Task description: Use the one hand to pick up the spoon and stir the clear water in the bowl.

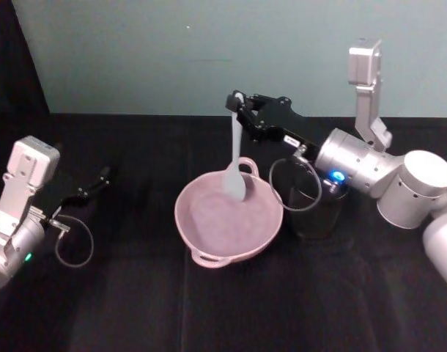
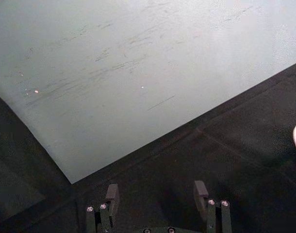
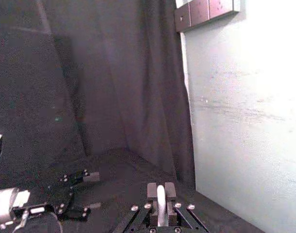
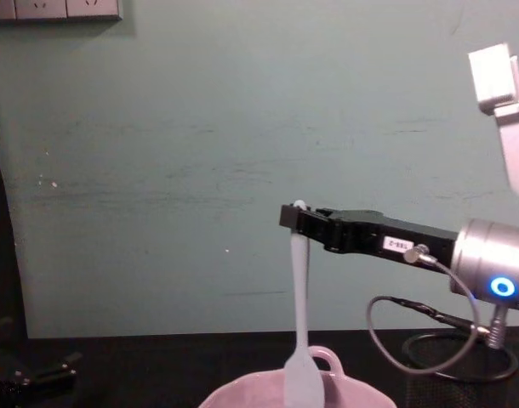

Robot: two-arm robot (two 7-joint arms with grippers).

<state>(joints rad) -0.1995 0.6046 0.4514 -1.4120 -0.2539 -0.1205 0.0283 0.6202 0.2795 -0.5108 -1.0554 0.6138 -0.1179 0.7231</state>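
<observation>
Bowl (image 1: 181, 220) below, right gripper (image 1: 237, 103) hangs spoon (image 1: 236, 158) vertical, blade down.

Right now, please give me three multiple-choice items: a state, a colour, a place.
1. The left gripper is: A) open and empty B) shut on a spoon C) shut on a bowl.
2. The bowl is: A) blue B) pale pink C) green.
3. The blade of the white spoon is: A) beside the left gripper B) outside the bowl, on its near side C) hanging at the bowl's far rim.
Answers: 1 A, its fingers stand apart, nothing between; 2 B, its wall is pink; 3 C, the right gripper holds the handle up.
</observation>
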